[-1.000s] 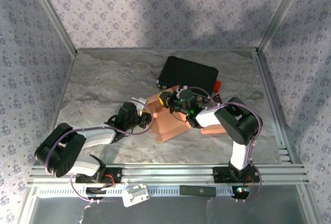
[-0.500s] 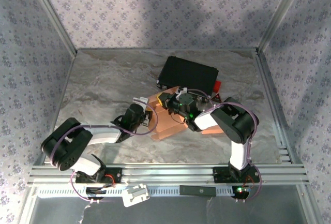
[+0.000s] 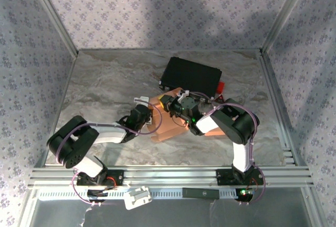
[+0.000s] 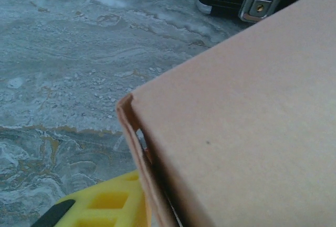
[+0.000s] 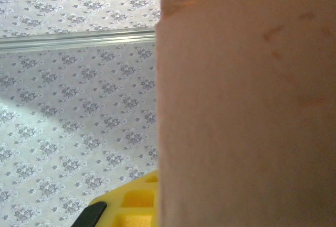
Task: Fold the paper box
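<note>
while the right gripper (image 3: 170, 105) is sitting closed at the mid-frame box (image 3: 167, 130), the left gripper (image 3: 151, 119), opening unclear, should be pressing squarely.

Nothing readable here: no text, label, brand or number legible in any view. Box (image 4: 236, 122) face is plain brown card. Case (image 3: 190, 75) latches (image 4: 261, 1) are bare metal, and any stamp on them is too small to tell.
</note>
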